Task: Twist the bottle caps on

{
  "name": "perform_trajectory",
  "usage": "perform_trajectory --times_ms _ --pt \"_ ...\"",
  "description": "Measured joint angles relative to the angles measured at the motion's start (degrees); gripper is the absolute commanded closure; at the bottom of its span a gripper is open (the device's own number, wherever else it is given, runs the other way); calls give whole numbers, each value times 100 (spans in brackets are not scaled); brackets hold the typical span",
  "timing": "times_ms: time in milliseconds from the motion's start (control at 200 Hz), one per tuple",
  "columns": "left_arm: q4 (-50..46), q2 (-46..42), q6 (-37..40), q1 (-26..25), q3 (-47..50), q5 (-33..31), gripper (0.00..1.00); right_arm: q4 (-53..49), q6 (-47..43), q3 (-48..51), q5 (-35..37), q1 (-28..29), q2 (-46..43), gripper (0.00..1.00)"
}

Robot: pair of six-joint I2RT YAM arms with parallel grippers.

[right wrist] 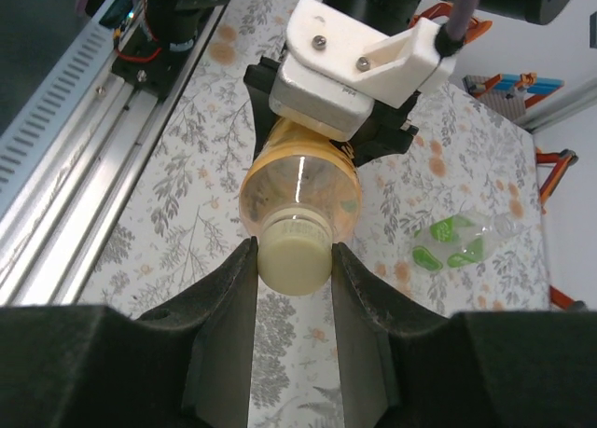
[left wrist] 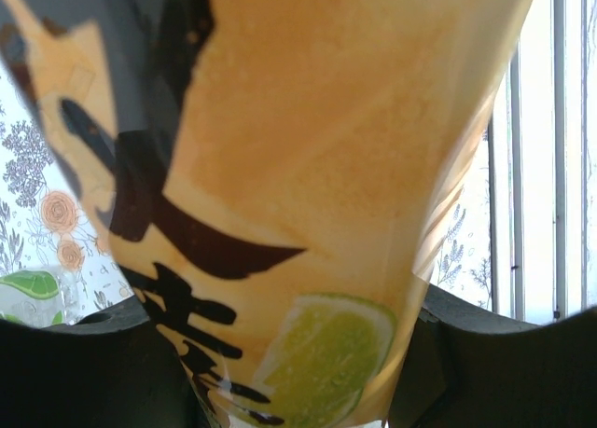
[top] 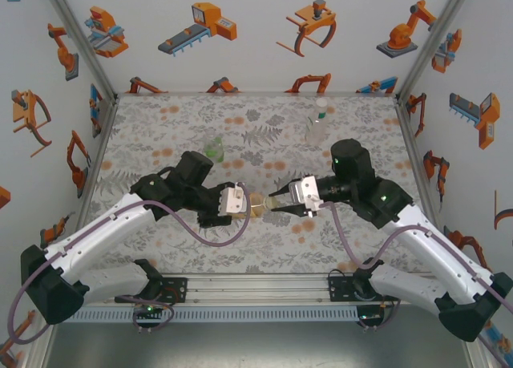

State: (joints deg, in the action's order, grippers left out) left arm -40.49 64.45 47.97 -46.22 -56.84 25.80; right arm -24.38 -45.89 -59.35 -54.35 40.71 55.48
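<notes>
Amber yellow-labelled bottle (right wrist: 298,190) clamped in L gripper (top: 250,205) | R gripper (top: 276,201) pinching its pale round cap (right wrist: 293,263), prob mid-screw | green-tinted bottle (top: 213,149), slim clear bottle (top: 318,126) pending?

1. White walls (top: 256,59) printed with orange machine drawings stand on three sides.
2. The counter (top: 160,252) has a grey leaf and orange flower cover.
3. A metal rail (top: 256,286) lines its near edge.

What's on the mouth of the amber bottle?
A pale yellow cap sits on the neck of the amber bottle, pinched by the right gripper. The cap covers the mouth and threads, so how far it is screwed on cannot be seen.
</notes>
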Motion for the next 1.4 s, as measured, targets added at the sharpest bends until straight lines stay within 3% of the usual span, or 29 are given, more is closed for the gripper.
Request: perform_trajectory --times_ms 250,576,706,821,1026,1172,1402 --pt "-90 -28 -4 13 33 -275 100 1617 2162 960 435 4 -382 100" --pt "17 -116 -251 63 44 -831 100 3934 6317 2094 1950 33 -573 100" --pt "146 -68 -461 63 22 -1032 100 3790 7866 2116 2898 92 -601 100" --pt "205 52 -579 59 -61 -1134 100 2822 9265 1751 3663 118 -509 100" --pt "214 92 -710 55 -103 -1296 100 2142 11215 1530 4168 118 -297 97" --pt "149 94 -741 55 -103 -1370 100 1851 11777 1467 4275 111 -142 91" --pt "190 118 -796 55 -103 -1305 100 1561 11733 1255 4356 111 -81 85"
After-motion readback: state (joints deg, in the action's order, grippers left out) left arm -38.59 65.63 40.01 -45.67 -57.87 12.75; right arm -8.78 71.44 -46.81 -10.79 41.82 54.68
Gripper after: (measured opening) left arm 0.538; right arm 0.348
